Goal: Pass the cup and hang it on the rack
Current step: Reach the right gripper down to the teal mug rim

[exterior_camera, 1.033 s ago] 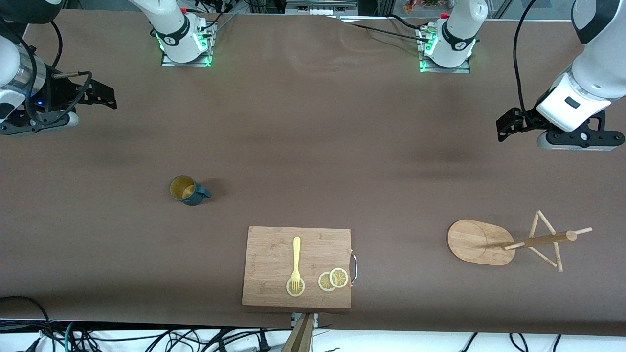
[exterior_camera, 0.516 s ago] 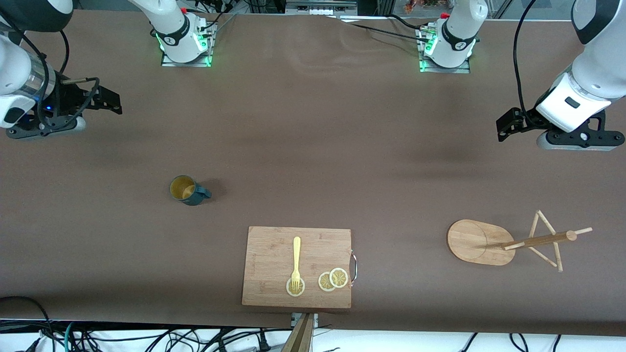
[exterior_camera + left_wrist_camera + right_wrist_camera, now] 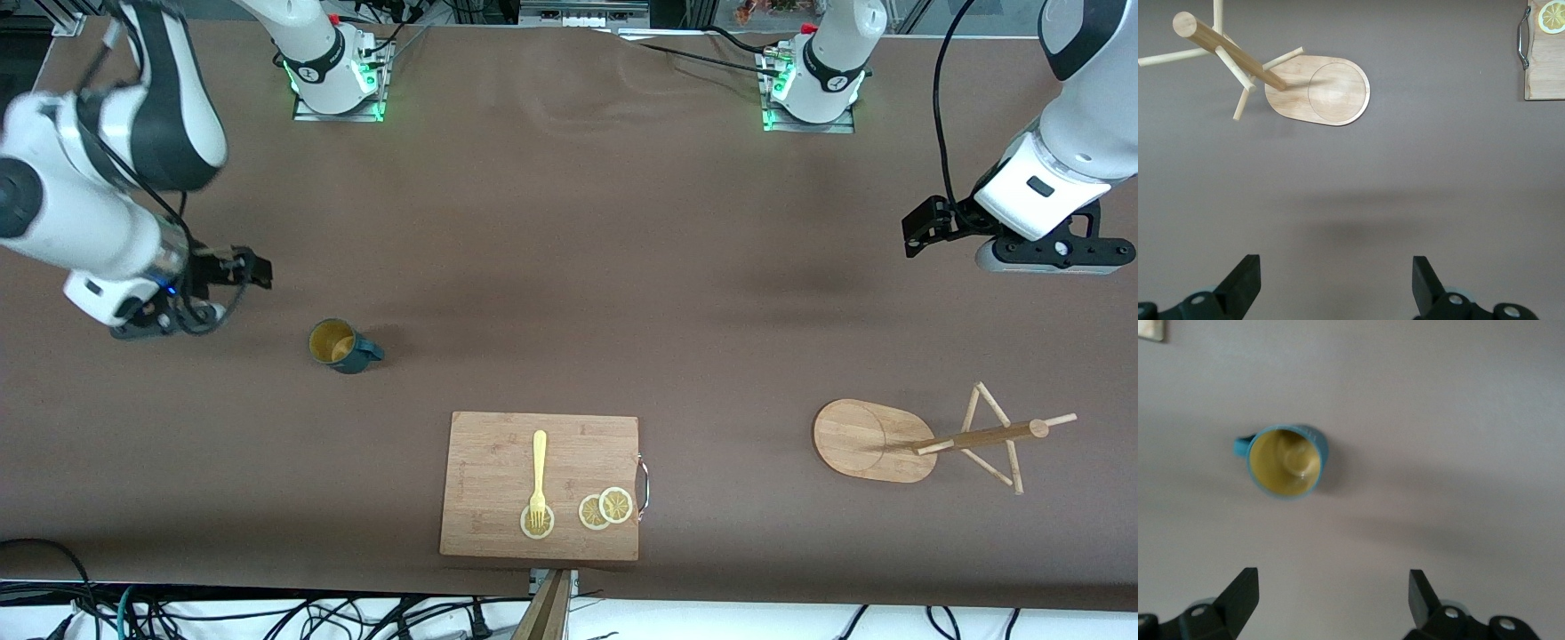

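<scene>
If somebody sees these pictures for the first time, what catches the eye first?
Probably the bamboo mug rack at the left arm's end of the table, and the teal cup standing upright alone toward the right arm's end. The right hand hangs open close by the cup.

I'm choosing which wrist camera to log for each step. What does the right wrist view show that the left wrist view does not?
Only the right wrist view shows the small dark teal ribbed cup with its yellowish inside, upright on the table, and the open right gripper above the cloth near it. Only the left wrist view shows the light bamboo mug rack with its oval base and thin pegs, the open left gripper, and the metal handle on the rectangular bamboo cutting board's edge beside a lemon slice. Both share the brown table cloth.
</scene>
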Tool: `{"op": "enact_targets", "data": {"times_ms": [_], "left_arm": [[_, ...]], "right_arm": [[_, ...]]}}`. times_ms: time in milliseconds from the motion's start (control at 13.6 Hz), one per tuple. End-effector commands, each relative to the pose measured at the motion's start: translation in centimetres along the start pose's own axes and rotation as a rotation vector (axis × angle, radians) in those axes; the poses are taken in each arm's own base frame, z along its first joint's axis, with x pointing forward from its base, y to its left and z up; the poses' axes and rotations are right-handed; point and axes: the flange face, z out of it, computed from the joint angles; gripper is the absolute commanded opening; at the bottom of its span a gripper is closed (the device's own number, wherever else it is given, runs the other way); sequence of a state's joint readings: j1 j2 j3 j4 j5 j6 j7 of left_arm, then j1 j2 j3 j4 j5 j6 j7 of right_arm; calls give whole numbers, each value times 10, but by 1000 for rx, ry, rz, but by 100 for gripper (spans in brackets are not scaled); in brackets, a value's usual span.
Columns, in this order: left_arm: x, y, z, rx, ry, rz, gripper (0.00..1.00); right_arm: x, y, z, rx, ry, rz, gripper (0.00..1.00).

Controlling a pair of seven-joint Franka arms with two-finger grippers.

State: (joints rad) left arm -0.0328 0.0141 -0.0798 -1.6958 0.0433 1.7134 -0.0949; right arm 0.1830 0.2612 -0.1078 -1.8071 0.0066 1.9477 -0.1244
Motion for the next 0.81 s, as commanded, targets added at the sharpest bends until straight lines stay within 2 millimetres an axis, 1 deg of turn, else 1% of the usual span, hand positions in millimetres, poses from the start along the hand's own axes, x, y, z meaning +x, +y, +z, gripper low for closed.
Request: {"op": "enact_targets", "data": {"times_ms": [0, 148, 369, 664, 738], "left_arm": [[2, -1, -5, 19, 3, 20, 100], [2, -2, -5, 19, 3, 18, 100], [2, -2, -5, 19, 3, 18, 100], [2, -2, -5, 19, 4, 18, 100], [2, -1, -5, 19, 4, 19, 100]], "right_arm": [[23, -10, 34, 13, 26, 2, 99], [29, -22, 51, 21, 16, -7, 99], [35, -22, 81, 16, 15, -13, 99], [43, -20, 107, 9, 25, -11, 97], [44, -20, 112, 9, 28, -10, 94]]}}
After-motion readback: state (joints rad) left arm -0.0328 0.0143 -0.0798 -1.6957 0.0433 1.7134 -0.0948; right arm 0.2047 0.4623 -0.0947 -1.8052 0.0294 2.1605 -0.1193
